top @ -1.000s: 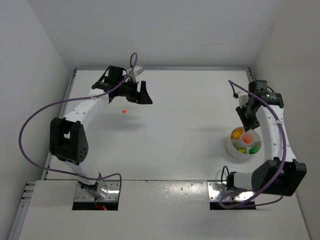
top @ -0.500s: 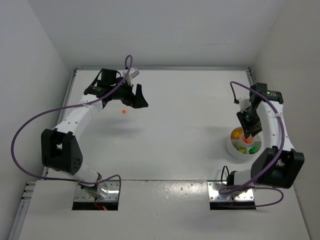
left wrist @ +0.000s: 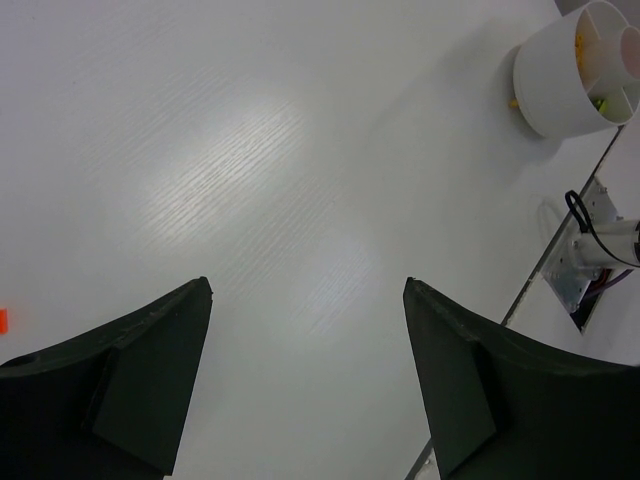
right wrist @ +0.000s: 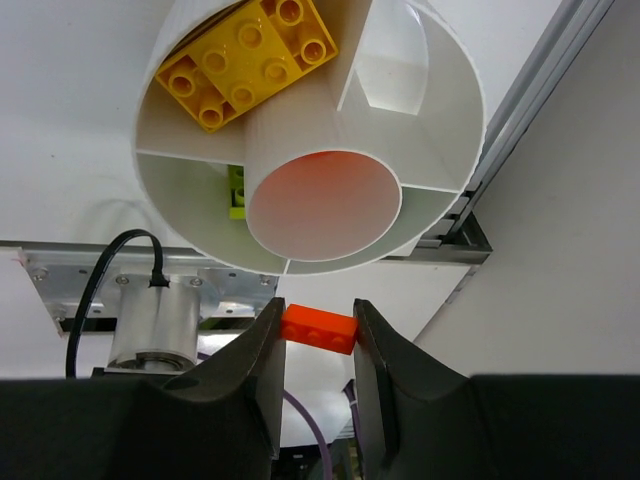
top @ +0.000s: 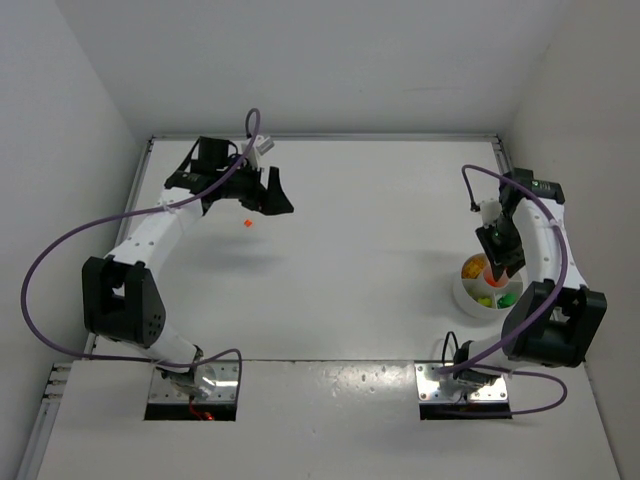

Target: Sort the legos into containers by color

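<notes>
Right pincer (right wrist: 318, 316) grasps an orange brick (right wrist: 318, 329)
White dish (right wrist: 440, 80) just beyond its tips; left pincer (left wrist: 307, 292) released, empty.

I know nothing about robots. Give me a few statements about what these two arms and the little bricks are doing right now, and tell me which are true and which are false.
1. The right pincer grips a red-orange brick. True.
2. The left pincer also holds a brick. False: it is open and empty, and a small orange brick lies on the table close by.
3. A yellow brick lies in the round white dish. True.
4. The yellow brick shares its compartment with the green brick. False: a dividing wall stands between them.
5. The dish sits under the left arm. False: it sits on the right side, under the right pincer.
</notes>
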You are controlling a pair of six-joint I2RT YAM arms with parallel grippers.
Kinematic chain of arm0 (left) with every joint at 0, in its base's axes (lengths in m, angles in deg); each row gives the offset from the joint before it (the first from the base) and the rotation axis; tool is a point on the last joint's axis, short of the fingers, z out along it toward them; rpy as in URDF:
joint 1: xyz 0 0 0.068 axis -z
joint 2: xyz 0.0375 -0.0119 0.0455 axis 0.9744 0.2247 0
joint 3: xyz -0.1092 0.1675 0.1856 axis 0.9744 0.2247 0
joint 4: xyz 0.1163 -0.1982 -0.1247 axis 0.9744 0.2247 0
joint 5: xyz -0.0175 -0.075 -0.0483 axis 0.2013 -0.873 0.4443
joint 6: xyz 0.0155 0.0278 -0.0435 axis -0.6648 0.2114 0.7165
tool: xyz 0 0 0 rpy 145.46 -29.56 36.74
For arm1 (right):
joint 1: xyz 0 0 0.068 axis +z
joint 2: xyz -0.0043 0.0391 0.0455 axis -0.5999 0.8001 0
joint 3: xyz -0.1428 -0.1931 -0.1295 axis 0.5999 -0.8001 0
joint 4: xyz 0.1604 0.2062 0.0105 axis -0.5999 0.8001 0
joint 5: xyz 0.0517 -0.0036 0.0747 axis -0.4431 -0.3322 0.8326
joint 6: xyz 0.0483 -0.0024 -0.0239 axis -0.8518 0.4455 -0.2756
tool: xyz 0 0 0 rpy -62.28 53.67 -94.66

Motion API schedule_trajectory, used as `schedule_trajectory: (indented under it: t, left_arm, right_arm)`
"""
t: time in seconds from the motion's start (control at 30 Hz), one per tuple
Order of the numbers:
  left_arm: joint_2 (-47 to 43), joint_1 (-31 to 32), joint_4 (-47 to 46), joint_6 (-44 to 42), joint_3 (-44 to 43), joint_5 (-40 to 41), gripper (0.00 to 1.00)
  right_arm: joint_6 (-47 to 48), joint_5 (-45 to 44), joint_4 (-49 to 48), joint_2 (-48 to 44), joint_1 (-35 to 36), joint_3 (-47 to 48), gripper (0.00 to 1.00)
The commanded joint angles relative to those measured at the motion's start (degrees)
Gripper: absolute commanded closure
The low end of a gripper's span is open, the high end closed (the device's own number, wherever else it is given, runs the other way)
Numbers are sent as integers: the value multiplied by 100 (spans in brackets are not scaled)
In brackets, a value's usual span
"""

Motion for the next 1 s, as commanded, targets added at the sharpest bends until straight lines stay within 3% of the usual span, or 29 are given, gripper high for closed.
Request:
schedule_trajectory:
  t: [0.0,0.3,0.6,0.77,0.97]
  left_arm:
    - [2,-81,-105,30,-25,-181,17]
    - [2,-134,-158,30,-78,-181,17]
    - [54,-186,-158,30,-78,-67,17]
    - [2,-301,-158,-345,45,723,18]
    - [800,-406,711,-1428,-859,2182,31]
  right_arm:
    - [-27,-134,-33,68,-37,-17,82]
    - [-27,-187,-33,122,-37,-17,62]
    - [-27,-187,-33,122,-37,53,56]
    - [-79,129,19,122,-37,518,56]
    - [-79,437,73,122,-37,844,56]
